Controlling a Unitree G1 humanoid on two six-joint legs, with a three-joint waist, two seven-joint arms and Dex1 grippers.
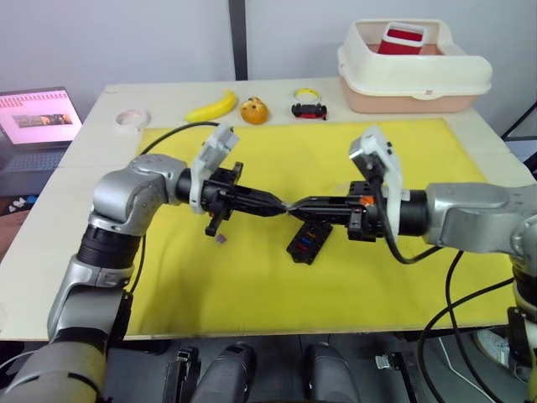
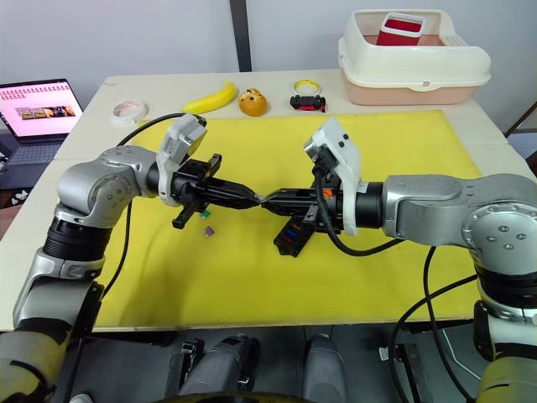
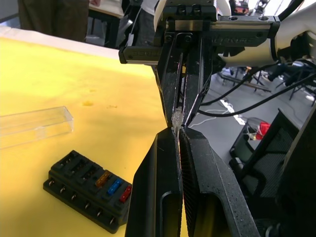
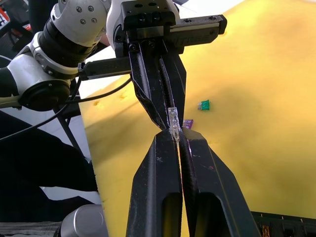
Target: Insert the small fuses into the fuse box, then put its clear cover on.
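Observation:
Above the middle of the yellow mat (image 1: pixel 419 168), my left gripper (image 1: pixel 282 206) and right gripper (image 1: pixel 296 206) meet tip to tip. A tiny clear-grey fuse (image 3: pixel 177 117) is pinched between them, and both pairs of fingers are closed on it. Just below the right gripper, the black fuse box (image 1: pixel 309 240) lies on the mat, with orange, blue and red fuses (image 3: pixel 114 186) seated in its slots. The clear cover (image 3: pixel 34 126) rests on the mat beyond the box. A purple fuse (image 1: pixel 221 239) and a teal fuse (image 4: pixel 204 104) lie loose under the left gripper.
At the back right stands a cream tub (image 1: pixel 411 80) with a red item inside. Along the mat's far edge are a banana (image 1: pixel 211 107), an orange object (image 1: pixel 254 110), a small black-and-red toy (image 1: pixel 309 110) and a tape roll (image 1: pixel 132 119). A laptop (image 1: pixel 38 117) sits off to the left.

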